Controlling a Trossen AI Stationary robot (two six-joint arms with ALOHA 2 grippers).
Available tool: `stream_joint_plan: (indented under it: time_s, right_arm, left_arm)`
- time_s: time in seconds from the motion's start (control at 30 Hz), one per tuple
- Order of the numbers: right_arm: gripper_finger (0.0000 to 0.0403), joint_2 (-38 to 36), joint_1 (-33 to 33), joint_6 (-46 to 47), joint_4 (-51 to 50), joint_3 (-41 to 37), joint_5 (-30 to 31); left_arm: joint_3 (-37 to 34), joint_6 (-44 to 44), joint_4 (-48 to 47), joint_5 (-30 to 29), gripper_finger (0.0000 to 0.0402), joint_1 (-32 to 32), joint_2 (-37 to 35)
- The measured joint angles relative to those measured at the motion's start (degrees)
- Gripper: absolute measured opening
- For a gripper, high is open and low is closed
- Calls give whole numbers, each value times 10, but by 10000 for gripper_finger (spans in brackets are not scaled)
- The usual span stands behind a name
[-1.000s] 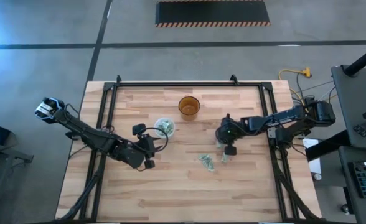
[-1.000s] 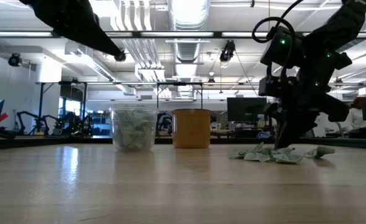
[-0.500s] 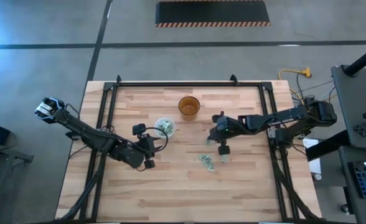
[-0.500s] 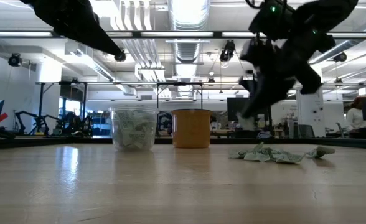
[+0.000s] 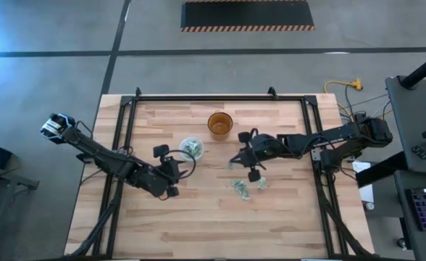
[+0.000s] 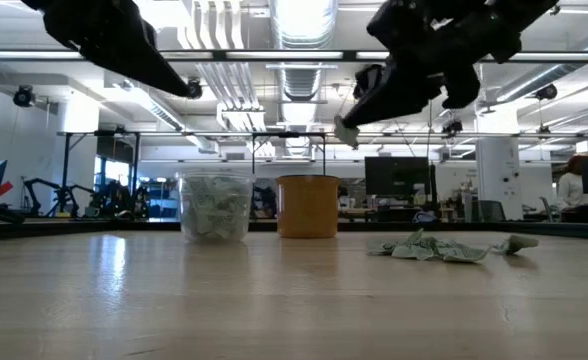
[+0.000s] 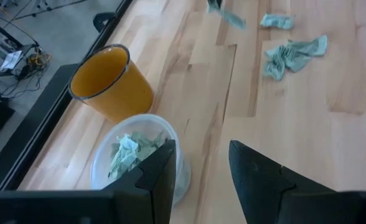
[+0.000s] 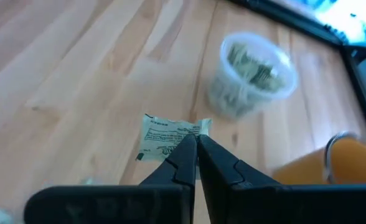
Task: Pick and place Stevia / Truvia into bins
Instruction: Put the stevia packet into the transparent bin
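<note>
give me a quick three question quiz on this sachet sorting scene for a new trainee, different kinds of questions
1. True or false: the right gripper is shut on a sachet.
2. Which cup already holds sachets? A) clear cup B) amber cup
3. Fill in: the loose sachets lie on the ____.

Key:
1. True.
2. A.
3. Table.

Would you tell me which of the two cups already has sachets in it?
The translucent whitish cup holds sachets; the amber cup beside it looks empty.
</note>
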Motion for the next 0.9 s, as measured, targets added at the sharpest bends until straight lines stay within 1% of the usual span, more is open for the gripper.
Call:
stream_joint_plan:
  time_s: [0.23, 0.4, 0.53, 0.63, 0.77, 0.9]
  right_arm:
    - [8, 0, -2, -34, 68, 0, 0]
    - [8, 15, -7, -53, 147, 1, 17]
    - [8, 57, -29, -52, 217, 1, 18]
    - [8, 95, -47, -49, 245, 11, 19]
    - [8, 153, -64, -39, 258, 53, 17]
    - [8, 219, -69, -40, 257, 117, 11]
  left_arm:
    - [0, -3, -24, 0, 132, -4, -6]
    - [0, -4, -35, 0, 132, -19, -11]
    - [1, -12, -52, 0, 132, -36, -12]
    - [3, -18, -62, 0, 132, -45, -12]
    - [3, -18, -63, 0, 132, -51, -12]
    - [3, -18, -64, 0, 132, -51, -14]
